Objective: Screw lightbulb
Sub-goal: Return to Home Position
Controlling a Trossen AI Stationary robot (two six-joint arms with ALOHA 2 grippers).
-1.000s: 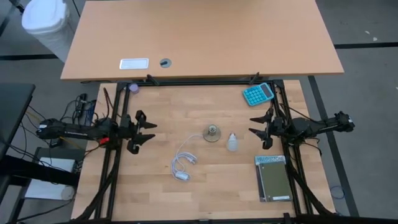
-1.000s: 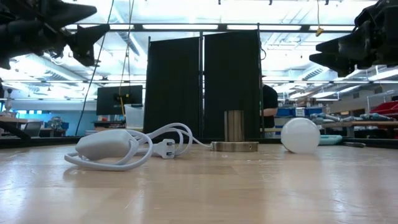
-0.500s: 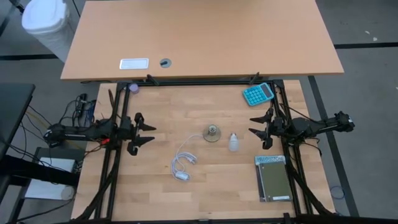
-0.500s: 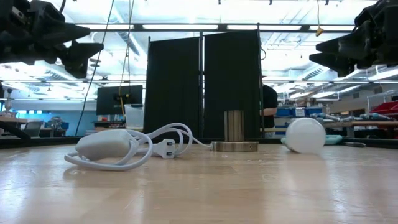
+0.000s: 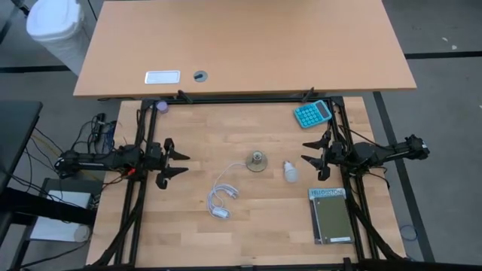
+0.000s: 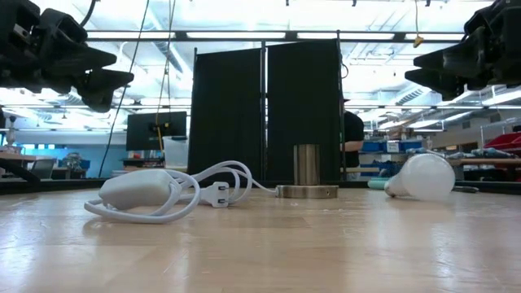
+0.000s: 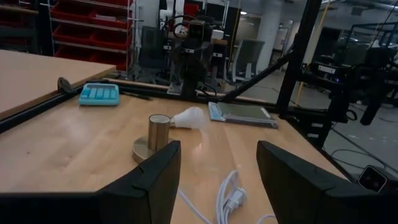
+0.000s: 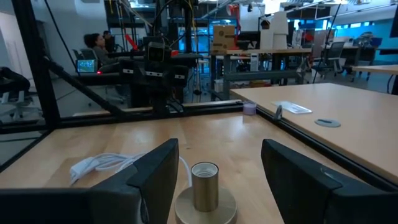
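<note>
table | lightbulb on its side | socket upright | coiled cable | calculator | green pad, perhaps a notebook

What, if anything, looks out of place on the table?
The lightbulb lies loose on its side beside the socket, which stands empty. The left gripper and right gripper hang open at either side, holding nothing.

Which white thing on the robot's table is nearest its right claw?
The lightbulb, lying on its side between the socket and the right gripper. The coiled white cable lies beyond the socket, nearer the left gripper.
</note>
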